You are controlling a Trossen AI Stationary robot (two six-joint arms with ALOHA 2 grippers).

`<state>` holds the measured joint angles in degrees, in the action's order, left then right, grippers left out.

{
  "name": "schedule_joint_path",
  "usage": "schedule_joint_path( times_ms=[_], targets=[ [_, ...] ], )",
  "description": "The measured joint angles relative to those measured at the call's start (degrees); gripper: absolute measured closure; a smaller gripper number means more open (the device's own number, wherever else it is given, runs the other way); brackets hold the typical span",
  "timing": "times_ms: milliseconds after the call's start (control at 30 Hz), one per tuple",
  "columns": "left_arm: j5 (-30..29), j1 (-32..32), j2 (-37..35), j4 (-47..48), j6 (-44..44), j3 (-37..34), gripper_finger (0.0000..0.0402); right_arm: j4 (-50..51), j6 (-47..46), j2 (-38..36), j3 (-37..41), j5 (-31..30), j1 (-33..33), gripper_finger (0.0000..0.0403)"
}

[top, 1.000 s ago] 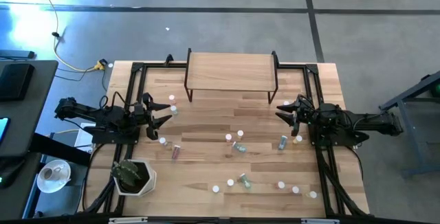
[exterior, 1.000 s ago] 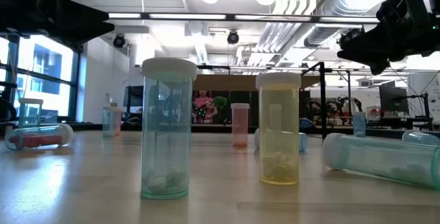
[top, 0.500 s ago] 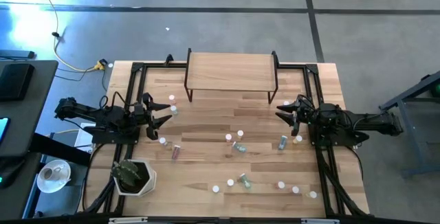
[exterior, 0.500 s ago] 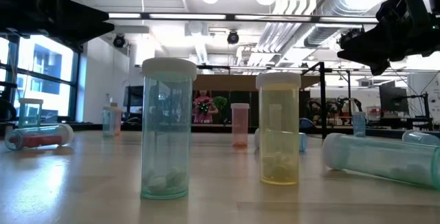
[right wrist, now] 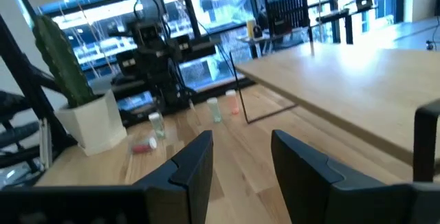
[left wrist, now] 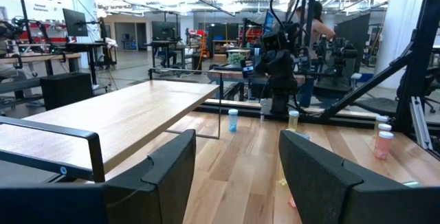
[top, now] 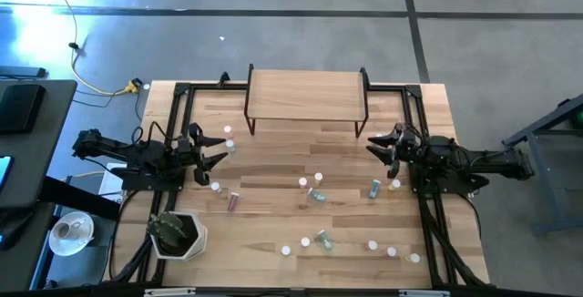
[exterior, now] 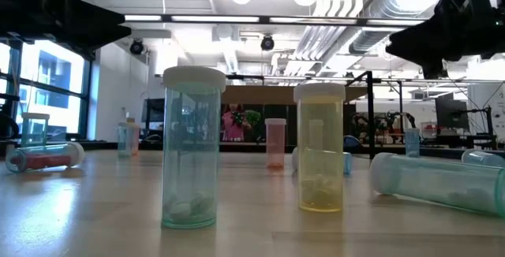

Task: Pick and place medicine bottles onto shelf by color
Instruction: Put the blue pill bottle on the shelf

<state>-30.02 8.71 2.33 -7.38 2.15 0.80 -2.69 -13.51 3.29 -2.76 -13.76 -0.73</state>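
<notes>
The room is bright. From above, light falls evenly on the worktop (top: 301, 165), and a strong blue-white glare sits on the floor (top: 36, 33) at the upper left. From low down, long ceiling lamps (exterior: 331, 5) glow so hard they wash out white. The clear bottles (exterior: 190, 147) up close look sharp, and the room far behind is soft. The right wrist picture is blurry all over, with blue light at the windows (right wrist: 206, 4). The left wrist picture is clearer and bright.
</notes>
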Motion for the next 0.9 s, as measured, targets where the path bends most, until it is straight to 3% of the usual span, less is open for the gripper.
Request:
schedule_joint_path(
  times_ms=[233, 500, 900],
  targets=[
    [0.0, 0.0, 0.0, 0.0, 0.0, 0.0, 0.0202, -7.5, 1.2, 0.0, 0.0, 0.0, 0.0, 0.0263],
    [0.0, 0.0, 0.0, 0.0, 0.0, 0.0, 0.0202, -20.9, 10.7, 0.0, -0.1, -0.6, 0.0, 0.0263],
    [0.0, 0.0, 0.0, 0.0, 0.0, 0.0, 0.0202, -25.0, 18.5, 0.0, -0.9, -21.4, 0.0, 0.0263]
  ],
)
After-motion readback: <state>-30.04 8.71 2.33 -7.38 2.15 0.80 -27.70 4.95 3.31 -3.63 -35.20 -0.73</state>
